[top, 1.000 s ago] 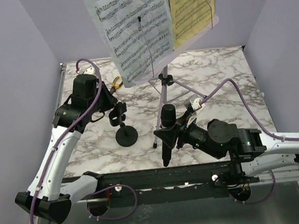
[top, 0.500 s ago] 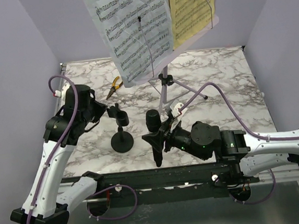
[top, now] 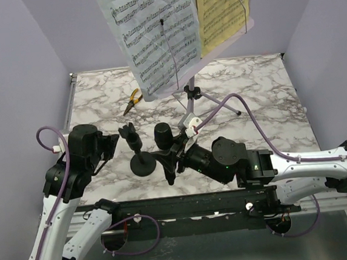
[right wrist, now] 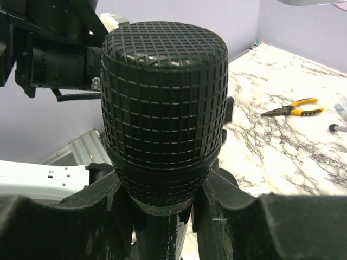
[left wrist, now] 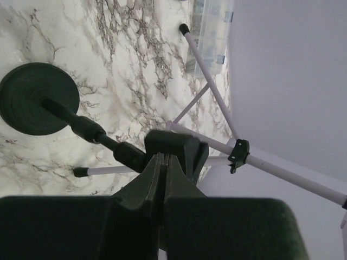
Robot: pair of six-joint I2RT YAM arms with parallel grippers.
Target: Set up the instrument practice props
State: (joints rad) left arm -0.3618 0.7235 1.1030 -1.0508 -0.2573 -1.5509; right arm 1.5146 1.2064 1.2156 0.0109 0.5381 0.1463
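The lilac music stand [top: 190, 107] stands at the back on its thin tripod and bears a white page [top: 153, 34] and a yellow page [top: 220, 7]. The short black mic stand [top: 141, 164] stands upright on its round base, with its clip [top: 128, 134] on top. My right gripper [top: 174, 155] is shut on the black microphone [top: 164, 144], head up, just right of the mic stand. The microphone's mesh head fills the right wrist view [right wrist: 162, 97]. My left gripper [top: 114, 144] is shut and empty, just left of the clip [left wrist: 176, 149].
Yellow-handled pliers [top: 133, 99] lie at the back left of the marble table, left of the tripod legs [left wrist: 217, 108]. A clear plastic box [left wrist: 212, 30] sits by the back wall. Lilac walls close in both sides.
My left arm has drawn back toward the near left, away from the mic stand. My right gripper has carried the microphone left, close to the mic stand.
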